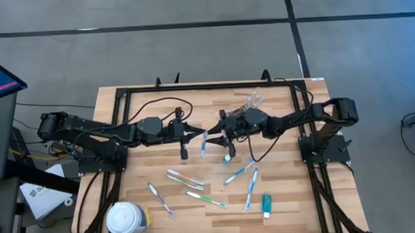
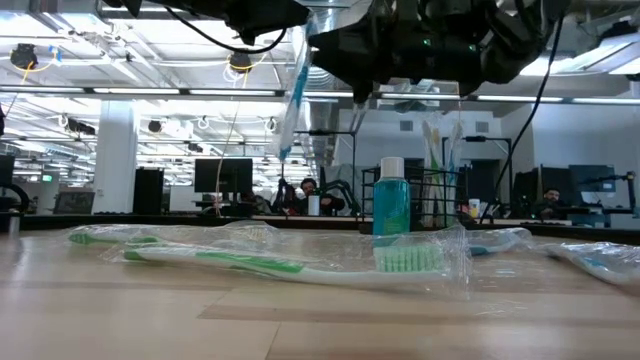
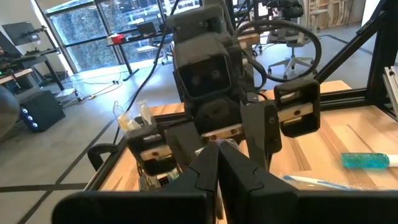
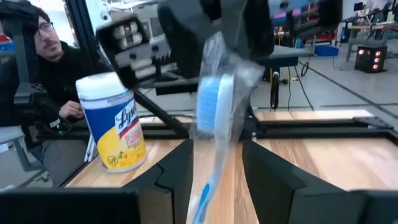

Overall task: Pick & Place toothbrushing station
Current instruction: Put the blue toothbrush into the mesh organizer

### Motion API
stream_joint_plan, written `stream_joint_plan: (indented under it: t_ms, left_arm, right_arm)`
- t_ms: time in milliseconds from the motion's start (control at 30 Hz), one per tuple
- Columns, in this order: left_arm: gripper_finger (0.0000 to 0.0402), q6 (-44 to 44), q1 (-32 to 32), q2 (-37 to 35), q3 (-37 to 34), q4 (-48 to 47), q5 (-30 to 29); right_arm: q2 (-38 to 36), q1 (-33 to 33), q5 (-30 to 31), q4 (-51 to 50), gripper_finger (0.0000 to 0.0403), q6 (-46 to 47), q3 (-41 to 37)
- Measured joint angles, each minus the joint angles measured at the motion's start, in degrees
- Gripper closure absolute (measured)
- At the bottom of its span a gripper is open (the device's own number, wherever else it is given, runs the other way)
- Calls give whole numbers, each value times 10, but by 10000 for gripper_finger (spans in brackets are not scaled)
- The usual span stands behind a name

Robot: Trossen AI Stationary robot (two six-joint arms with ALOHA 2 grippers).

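My left gripper (image 1: pixel 198 136) is shut on a blue toothbrush in a clear wrapper (image 1: pixel 204 145), above the table's middle. My right gripper (image 4: pixel 214 180) faces it from the right and is open, with one finger on either side of the brush's lower part (image 4: pixel 208 186) and not visibly touching it. The black wire-mesh caddy (image 1: pixel 252 100) stands at the far side and also shows in the low view (image 2: pixel 440 200). Several wrapped toothbrushes (image 1: pixel 189 180) lie flat near the front. A teal tube (image 1: pixel 266 204) lies at the front right. A teal bottle (image 2: pixel 390 200) stands upright. My left gripper pinches the wrapped toothbrush by its upper end (image 2: pixel 299 40) between its two shut fingers (image 3: pixel 208 171). The fingers come in level from the table's left and lie across the brush. The brush hangs nearly upright below them (image 2: pixel 290 110), clear of the table.
A large round tub with a white lid (image 1: pixel 126 218) stands at the front left corner. A black frame (image 1: pixel 122 99) runs round the table's edges. In the right wrist view a person (image 4: pixel 43 68) sits beyond the table's left side.
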Motion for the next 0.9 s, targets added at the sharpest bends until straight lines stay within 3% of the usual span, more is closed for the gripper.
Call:
stream_joint_plan:
  t_ms: [333,767,900]
  left_arm:
    - [401,0,0,0,0,0,0]
    - [401,0,0,0,0,0,1]
    - [401,0,0,0,0,0,1]
  right_arm:
    - [0,1,0,-30,285,-1,14]
    - [0,1,0,-28,344,-7,14]
    - [0,1,0,-31,388,-25,14]
